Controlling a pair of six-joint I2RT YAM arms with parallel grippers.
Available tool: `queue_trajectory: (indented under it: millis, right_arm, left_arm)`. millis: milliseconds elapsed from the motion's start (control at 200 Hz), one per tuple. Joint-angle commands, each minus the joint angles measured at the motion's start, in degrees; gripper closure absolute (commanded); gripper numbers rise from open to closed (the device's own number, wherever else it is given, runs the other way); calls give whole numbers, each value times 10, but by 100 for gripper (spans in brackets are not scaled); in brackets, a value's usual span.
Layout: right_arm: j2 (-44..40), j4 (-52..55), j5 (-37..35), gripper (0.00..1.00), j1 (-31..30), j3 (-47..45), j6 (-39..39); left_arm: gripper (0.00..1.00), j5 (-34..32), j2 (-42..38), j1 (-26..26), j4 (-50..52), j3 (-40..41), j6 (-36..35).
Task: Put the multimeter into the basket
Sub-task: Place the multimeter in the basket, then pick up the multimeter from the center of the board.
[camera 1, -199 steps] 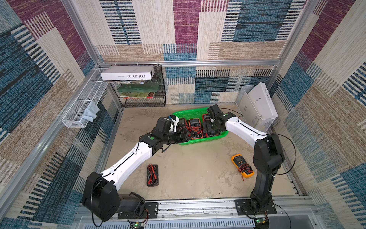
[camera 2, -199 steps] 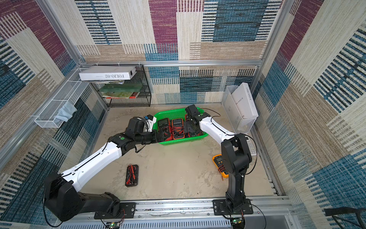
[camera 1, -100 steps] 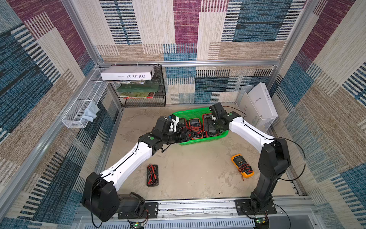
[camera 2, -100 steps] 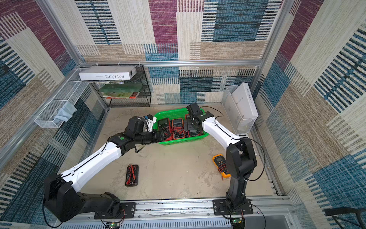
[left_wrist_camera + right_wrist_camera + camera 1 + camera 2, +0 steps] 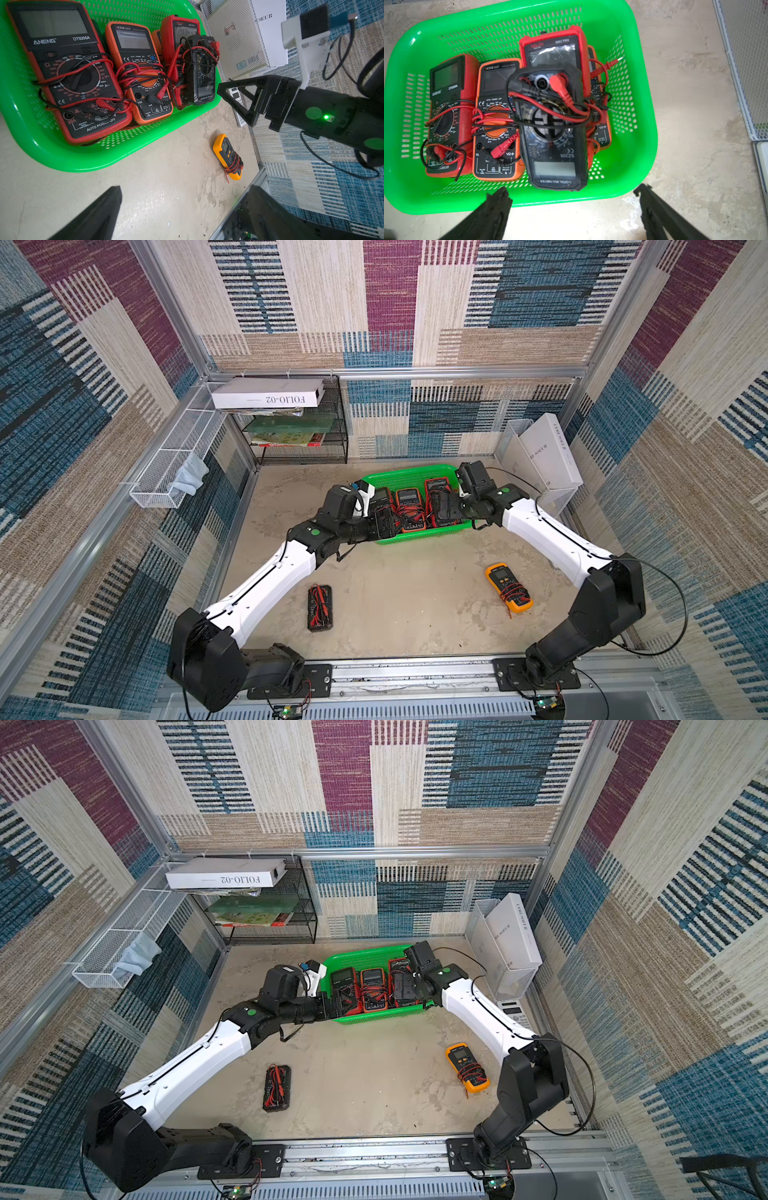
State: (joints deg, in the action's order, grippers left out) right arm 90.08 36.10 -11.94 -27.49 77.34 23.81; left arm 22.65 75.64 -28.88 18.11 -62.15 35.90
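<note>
We see at least four meters already in the basket, the top meter just released, a yellow meter and a dark meter left on the table, left gripper and right gripper both spread wide, empty.

Left pincer, right pincer: seemingly agape.

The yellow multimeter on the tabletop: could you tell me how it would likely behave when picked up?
The yellow multimeter looks like a rigid, boxy block lying flat, so it probably won't roll or flex. The test leads wound around its lower half look floppy and may shift under the fingers. The loose red lead end trailing onto the table could dangle or snag.
</note>
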Motion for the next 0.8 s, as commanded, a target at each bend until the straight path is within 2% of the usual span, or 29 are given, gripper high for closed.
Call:
queue_trajectory:
  millis: [0, 371, 576, 796]
  right_arm:
    - [-29, -17, -1, 0, 13, -40, 16]
    - [-154, -55, 31, 1, 99, -233, 50]
    - [-203, -57, 41, 0, 147, -310, 79]
    - [-247, -60, 37, 0, 171, -383, 132]
  left_arm:
    - [0, 6, -5, -4, -3, 2, 3]
    - [0, 5, 16, -34, -17, -4, 15]
    - [0, 4, 35, -55, -22, -13, 19]
    - [0, 2, 44, -70, -29, -16, 20]
